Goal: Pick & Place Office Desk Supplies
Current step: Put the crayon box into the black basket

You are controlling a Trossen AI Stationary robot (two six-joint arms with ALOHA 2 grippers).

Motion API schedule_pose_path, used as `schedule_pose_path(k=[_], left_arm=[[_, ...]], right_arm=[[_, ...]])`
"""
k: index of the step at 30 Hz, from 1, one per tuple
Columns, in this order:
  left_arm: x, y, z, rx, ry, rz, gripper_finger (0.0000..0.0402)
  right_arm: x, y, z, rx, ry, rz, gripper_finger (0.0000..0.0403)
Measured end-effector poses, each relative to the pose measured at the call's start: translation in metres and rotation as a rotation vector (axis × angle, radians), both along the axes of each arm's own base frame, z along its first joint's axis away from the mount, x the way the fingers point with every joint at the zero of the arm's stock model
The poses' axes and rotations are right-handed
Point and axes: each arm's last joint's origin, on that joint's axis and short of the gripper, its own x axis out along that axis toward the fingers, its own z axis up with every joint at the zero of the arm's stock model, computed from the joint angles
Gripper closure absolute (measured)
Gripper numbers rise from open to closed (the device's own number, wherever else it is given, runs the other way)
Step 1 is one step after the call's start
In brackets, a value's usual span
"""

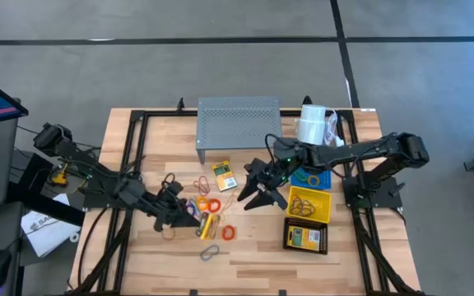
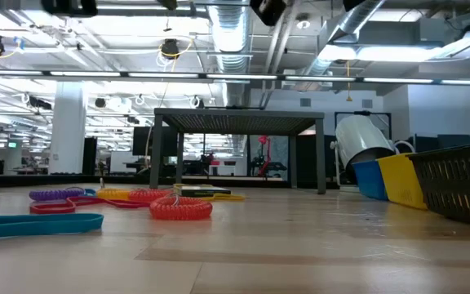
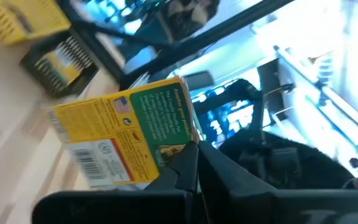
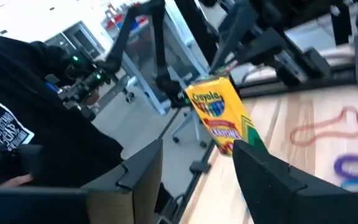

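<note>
Left gripper (image 1: 197, 215) clamped on a crayon box (image 3: 126, 137), lifted off the table (image 1: 253, 255). Right gripper (image 1: 257, 194) jaws apart, empty, beside the yellow basket (image 1: 309, 204).

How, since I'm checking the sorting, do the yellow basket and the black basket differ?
Colour: the yellow basket is bright yellow and the black basket is dark.
Contents: the yellow basket holds thin loops, while the black basket holds a crayon box.
Place: the yellow basket lies beside the blue basket, and the black basket ends the row.
Both are small rectangular baskets on the table's right side.
</note>
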Motion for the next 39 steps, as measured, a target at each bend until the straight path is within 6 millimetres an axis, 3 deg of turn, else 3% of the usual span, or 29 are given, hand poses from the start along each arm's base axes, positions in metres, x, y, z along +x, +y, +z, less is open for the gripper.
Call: schedule_pose_path(k=[14,21,27,39], left_arm=[[0.006,0.014,0.015,-0.052,-0.145,-0.017,0.0401],[0.009,0.018,0.021,-0.052,-0.159,-0.033,0.0401],[0.008,0.015,0.022,-0.054,-0.163,-0.051,0.0401],[0.007,0.013,0.024,-0.062,-0.186,-0.099,0.0401]], right_arm=[[0.005,-0.003,0.011,-0.006,-0.135,-0.126,0.0191],[0.036,0.003,0.004,0.057,-0.073,-0.058,0.0195],[0.050,0.007,0.015,0.050,-0.119,-0.027,0.0196],[0.072,0.016,0.006,0.054,-0.099,0.041,0.0196]])
